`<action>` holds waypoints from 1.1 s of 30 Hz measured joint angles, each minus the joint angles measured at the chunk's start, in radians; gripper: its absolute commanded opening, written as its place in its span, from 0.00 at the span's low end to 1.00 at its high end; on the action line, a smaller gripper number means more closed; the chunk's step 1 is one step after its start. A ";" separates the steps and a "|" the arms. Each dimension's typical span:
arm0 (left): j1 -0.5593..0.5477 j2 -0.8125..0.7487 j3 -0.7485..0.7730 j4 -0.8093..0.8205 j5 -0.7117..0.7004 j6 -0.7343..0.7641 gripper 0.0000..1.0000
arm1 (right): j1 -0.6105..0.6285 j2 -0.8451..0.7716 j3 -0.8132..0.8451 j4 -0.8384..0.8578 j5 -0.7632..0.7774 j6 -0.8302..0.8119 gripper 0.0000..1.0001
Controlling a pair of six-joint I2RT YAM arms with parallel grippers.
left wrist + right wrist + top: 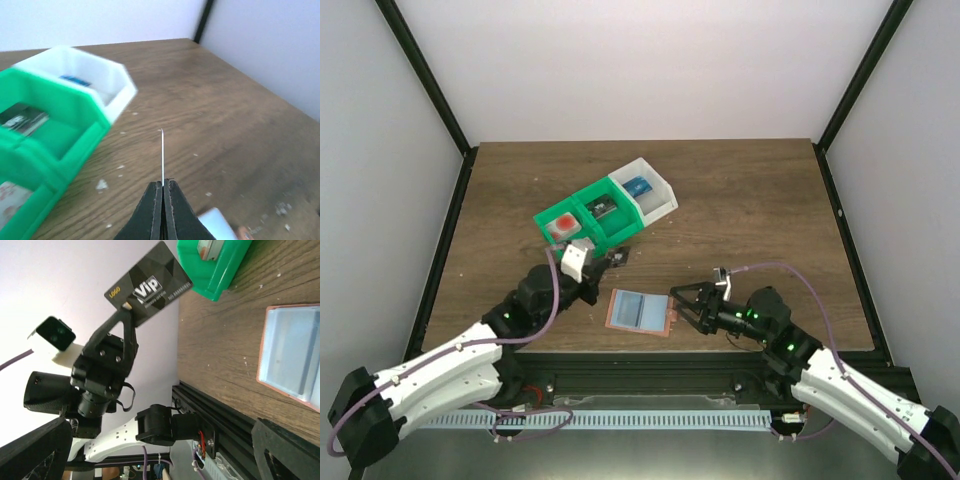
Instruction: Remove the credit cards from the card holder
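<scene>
The salmon-brown card holder (pixel 616 322) lies open on the table near the front edge, with empty pale blue plastic sleeves in it. It also shows in the right wrist view (pixel 265 347) with its pale plastic sleeves. My left gripper (pixel 605 262) is shut on a dark grey "VIP" credit card (pixel 150 287), held in the air between the bin and the card holder. In the left wrist view that card (pixel 162 155) shows edge-on between the shut jaws. My right gripper (pixel 678 308) is open and empty just right of the card holder, its fingers (pixel 287 450) wide apart.
A green-and-white three-compartment bin (pixel 620 226) stands behind the card holder, holding red-and-white, black and blue cards (pixel 640 186). It also shows in the left wrist view (pixel 75 107). Black frame rails edge the table.
</scene>
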 measured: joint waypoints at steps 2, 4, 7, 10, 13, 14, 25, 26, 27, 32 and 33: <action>0.045 0.001 0.001 -0.013 -0.032 -0.072 0.00 | 0.000 0.010 0.000 -0.007 0.000 -0.013 1.00; 0.098 0.012 0.011 -0.036 -0.055 -0.156 0.00 | 0.000 0.021 0.000 -0.014 0.000 -0.024 1.00; 0.191 0.050 0.048 -0.069 -0.064 -0.272 0.00 | 0.000 0.036 0.001 -0.022 -0.001 -0.044 1.00; 0.285 0.115 0.097 -0.082 -0.055 -0.385 0.00 | 0.000 0.048 0.008 -0.035 -0.001 -0.066 1.00; 0.321 0.195 0.156 -0.098 -0.066 -0.472 0.00 | 0.000 0.060 0.026 -0.052 -0.002 -0.092 1.00; 0.322 0.228 0.183 -0.107 -0.076 -0.499 0.00 | 0.000 0.063 0.035 -0.058 -0.002 -0.100 1.00; 0.332 0.585 0.502 -0.256 -0.209 -0.744 0.00 | 0.000 0.084 0.097 -0.095 -0.005 -0.159 1.00; 0.334 0.623 0.527 -0.258 -0.216 -0.760 0.00 | 0.000 0.082 0.097 -0.096 -0.005 -0.159 1.00; 0.335 0.629 0.530 -0.257 -0.218 -0.764 0.00 | 0.000 0.080 0.097 -0.095 -0.006 -0.159 1.00; 0.347 0.751 0.608 -0.284 -0.239 -0.817 0.00 | -0.001 0.061 0.097 -0.103 -0.008 -0.160 1.00; 0.349 0.779 0.627 -0.290 -0.241 -0.826 0.00 | 0.000 0.056 0.097 -0.107 -0.008 -0.162 1.00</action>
